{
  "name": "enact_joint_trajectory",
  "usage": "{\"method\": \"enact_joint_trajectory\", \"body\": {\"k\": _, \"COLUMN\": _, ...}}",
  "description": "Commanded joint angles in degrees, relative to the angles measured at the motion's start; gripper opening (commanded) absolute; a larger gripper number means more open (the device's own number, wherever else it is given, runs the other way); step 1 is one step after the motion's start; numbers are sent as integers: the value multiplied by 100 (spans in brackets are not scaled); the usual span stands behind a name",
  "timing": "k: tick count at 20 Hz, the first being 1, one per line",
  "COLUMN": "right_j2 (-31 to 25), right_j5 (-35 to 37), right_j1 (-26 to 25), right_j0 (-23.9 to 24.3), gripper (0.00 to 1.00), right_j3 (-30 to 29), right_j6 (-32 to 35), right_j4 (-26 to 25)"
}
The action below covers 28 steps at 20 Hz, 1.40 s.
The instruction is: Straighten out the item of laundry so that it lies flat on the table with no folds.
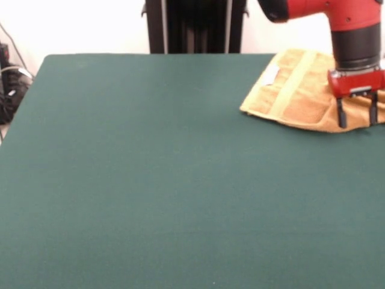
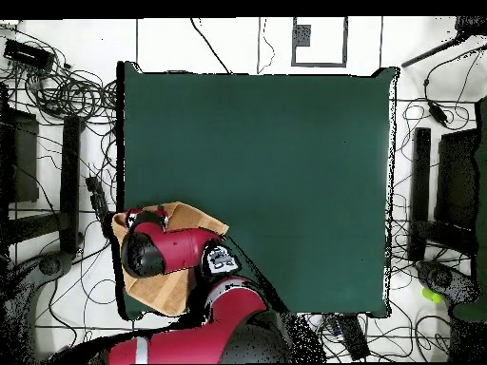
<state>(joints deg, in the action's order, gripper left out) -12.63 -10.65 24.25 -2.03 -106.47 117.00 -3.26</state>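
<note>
Front view. One golden-orange terry-cloth towel (image 1: 301, 90) is lying at the far right corner of the dark green felt-covered table (image 1: 150, 180). It is lying folded over on itself: a pale woven band is running diagonally across its top layer, and a small white tag (image 1: 270, 74) is showing near its far left edge. One red and black arm is coming down from the top right, and its gripper (image 1: 357, 115) is hovering over the towel's right near edge. The two dark fingers are standing parted, with nothing visibly between them; the tips look to be at or just above the cloth, and contact cannot be confirmed.

Judgement on the step: the arm seems to be lining up a pinch on the near hem. To do it well, the fingers should be taking only the top layer at a corner or free edge, then drawing it left and nearward toward the open middle of the table, low and slow, so the fold is peeling open rather than the whole towel sliding. The towel is sitting close to the table's edge, so a pull the wrong way risks dragging it off.

Overhead view. The arm is covering much of the towel (image 2: 176, 290), which is poking out around it at the table's (image 2: 266, 143) lower left corner. The fingers are hidden here.

Count: one towel, one tag, one table, one arm, one gripper.
</note>
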Motion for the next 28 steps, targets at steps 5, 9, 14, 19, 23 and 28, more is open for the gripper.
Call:
{"method": "enact_joint_trajectory", "body": {"k": 5, "right_j2": -752, "right_j5": 27, "right_j1": -516, "right_j0": -223, "gripper": 100, "right_j3": -252, "right_j6": 1071, "right_j4": 98}}
{"method": "enact_joint_trajectory", "body": {"k": 9, "right_j2": -678, "right_j5": 44, "right_j1": -673, "right_j0": -160, "gripper": 100, "right_j3": -77, "right_j6": 861, "right_j4": -50}}
{"method": "enact_joint_trajectory", "body": {"k": 14, "right_j2": -588, "right_j5": -140, "right_j1": -764, "right_j0": -149, "gripper": 100, "right_j3": 15, "right_j6": 766, "right_j4": -202}}
{"method": "enact_joint_trajectory", "body": {"k": 19, "right_j2": -112, "right_j5": -547, "right_j1": -638, "right_j0": -582, "gripper": 100, "right_j3": 63, "right_j6": 721, "right_j4": -150}}
{"method": "enact_joint_trajectory", "body": {"k": 23, "right_j2": -236, "right_j5": -532, "right_j1": -647, "right_j0": -460, "gripper": 100, "right_j3": 98, "right_j6": 676, "right_j4": -228}}
{"method": "enact_joint_trajectory", "body": {"k": 28, "right_j2": -396, "right_j5": -548, "right_j1": -522, "right_j0": -310, "gripper": 100, "right_j3": -26, "right_j6": 793, "right_j4": -200}}
